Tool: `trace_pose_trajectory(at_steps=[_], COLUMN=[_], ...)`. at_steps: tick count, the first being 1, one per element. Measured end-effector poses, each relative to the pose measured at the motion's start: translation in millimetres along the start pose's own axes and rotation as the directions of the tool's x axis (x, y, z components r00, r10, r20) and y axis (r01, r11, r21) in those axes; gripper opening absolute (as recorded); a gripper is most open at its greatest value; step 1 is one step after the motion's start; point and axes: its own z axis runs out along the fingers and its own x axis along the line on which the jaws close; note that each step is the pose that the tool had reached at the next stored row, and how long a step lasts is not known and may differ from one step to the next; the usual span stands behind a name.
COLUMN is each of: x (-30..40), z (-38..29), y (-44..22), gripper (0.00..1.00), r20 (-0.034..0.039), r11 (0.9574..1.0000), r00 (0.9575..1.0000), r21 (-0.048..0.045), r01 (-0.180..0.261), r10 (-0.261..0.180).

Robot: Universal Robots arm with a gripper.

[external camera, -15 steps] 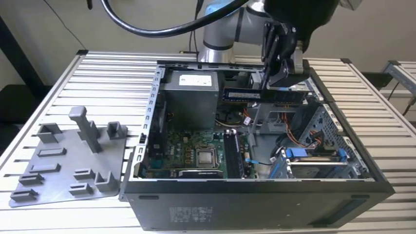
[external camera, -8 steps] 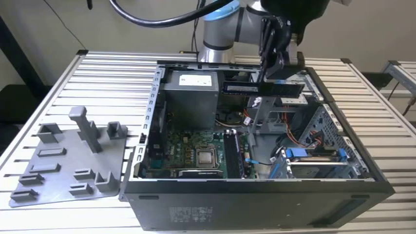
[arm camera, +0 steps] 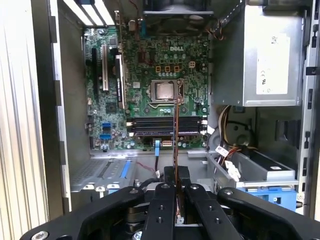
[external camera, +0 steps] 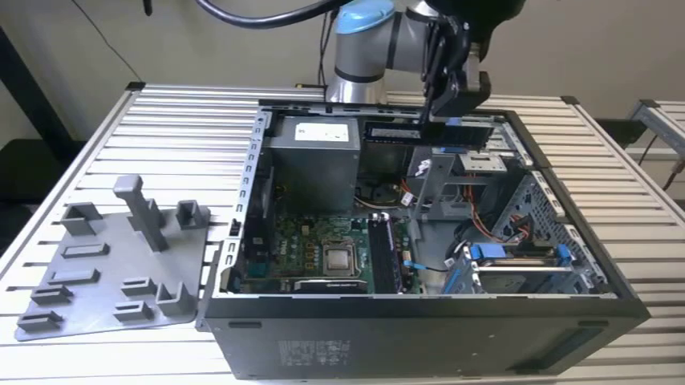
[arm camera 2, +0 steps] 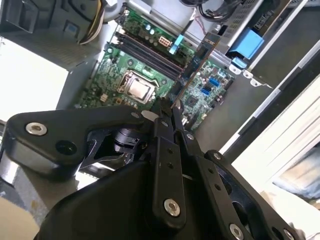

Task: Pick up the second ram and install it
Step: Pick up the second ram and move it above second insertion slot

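Exterior view, gripper: the gripper [external camera: 451,119] hangs over the far side of the open computer case [external camera: 428,325], clear of the grey holder tray [external camera: 107,297] lying on the slatted table [external camera: 182,128].
Exterior view, second ram: the second ram [external camera: 396,131] is in the air, level and lengthwise, running out to both sides of the fingers.
Second wrist view, fingers: the fingers [arm camera 2: 165,150] are pressed together on the middle of the stick, its board reaching out beyond their tips.
Second wrist view, below: the motherboard [arm camera 2: 115,70] lies well beneath the tips, the memory slots [arm camera 2: 150,52] alongside the stick.
First wrist view, stick: seen edge-on it is a thin line straight ahead of the fingertips. To my eye it is pinched by its flat faces so the contact edge stays free.
First wrist view, target: the stick crosses the memory slots and the processor socket [arm camera: 165,91], not seated. The power supply [arm camera: 265,60] sits off to the side.
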Motion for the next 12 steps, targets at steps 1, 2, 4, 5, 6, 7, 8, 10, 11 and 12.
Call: trace_pose_trajectory(at_steps=[1,2,4,5,6,7,8,10,11,12], x=[-2.6,-5.1,-10.0,-12.4,-14.9,-17.5,-20.0,-24.8,-27.2,-29.6], z=[0.1,0.2,0.5,0.6,0.7,0.8,0.9,1.2,1.3,1.4], y=[0.1,0.3,0.5,0.6,0.8,0.9,1.0,1.3,1.4,1.5], gripper=[0.14,0.14,0.14,0.14,0.14,0.14,0.14,0.14,0.14,0.14], r20=[-0.0001,0.0000,0.0000,0.0000,0.0000,0.0000,0.0000,0.0000,0.0000,0.0000], r11=[1.0000,1.0000,1.0000,1.0000,1.0000,1.0000,1.0000,1.0000,1.0000,1.0000], r00=[1.0000,1.0000,1.0000,1.0000,1.0000,1.0000,1.0000,1.0000,1.0000,1.0000], r21=[0.0000,0.0000,0.0000,0.0000,0.0000,0.0000,0.0000,0.0000,0.0001,0.0000], r01=[0.000,0.000,0.000,0.000,0.000,0.000,0.000,-0.001,-0.001,-0.001], r10=[0.000,0.000,0.000,0.000,0.000,0.000,0.000,0.001,0.001,0.001])
